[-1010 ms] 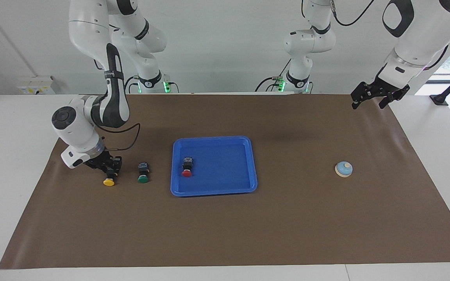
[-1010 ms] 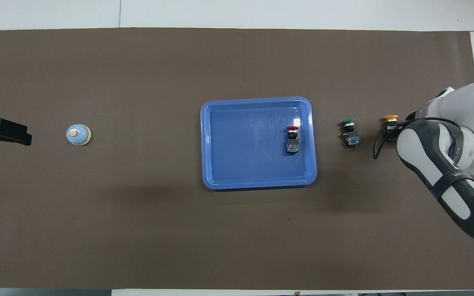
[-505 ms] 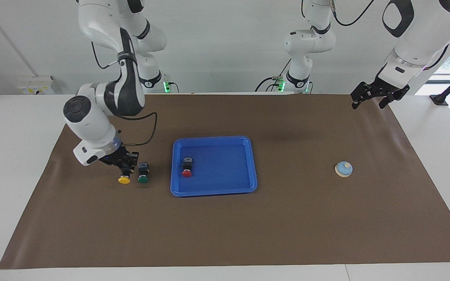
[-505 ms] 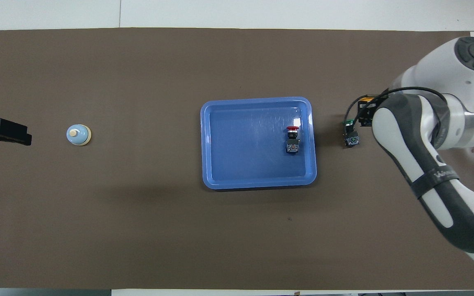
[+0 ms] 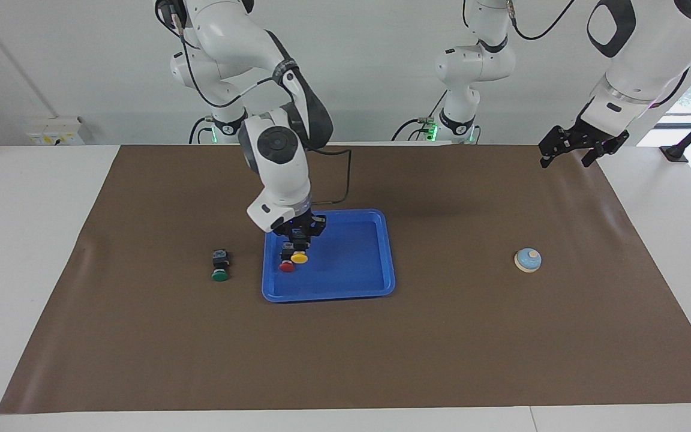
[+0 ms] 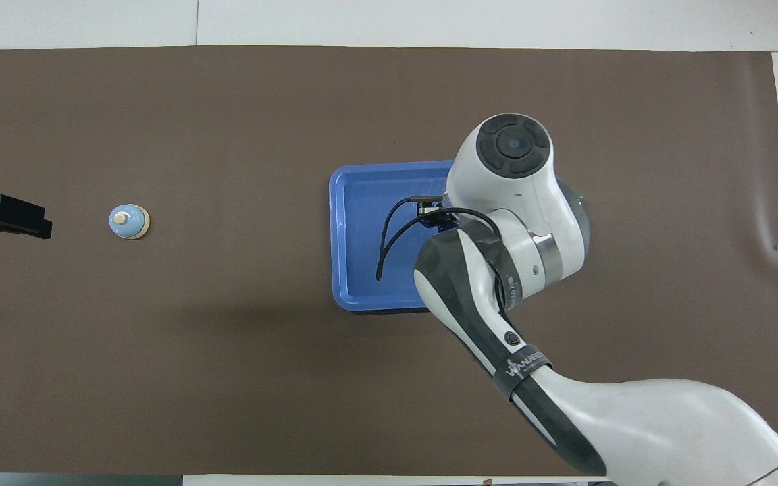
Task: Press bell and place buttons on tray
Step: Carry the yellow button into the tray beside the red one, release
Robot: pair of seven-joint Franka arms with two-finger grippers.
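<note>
jaws of the right gripper (image 5: 297,239) are closed on the black body of the yellow button (image 5: 299,257), cap pointing down and away from the robots, held over the blue tray (image 5: 375,282) at the tray's end toward the right arm.

going left to right in the facing view: the green button (image 5: 220,266) lies on its side on the brown mat (image 5: 345,360) of the counter, just outside the tray toward the right arm's end. next, the red button (image 5: 287,264) lies inside the tray, close to the rim on that same end; the yellow cap hangs just beside it, and whether they touch cannot be told. in the overhead view the right arm's wrist covers both of these buttons. the bell (image 5: 528,260) sits upright on the mat, well apart from the tray, toward the left arm's end. last, the left gripper (image 5: 567,151) waits in the air near the middle of the mat's end edge by its own base, jaws parted and holding nothing.
</note>
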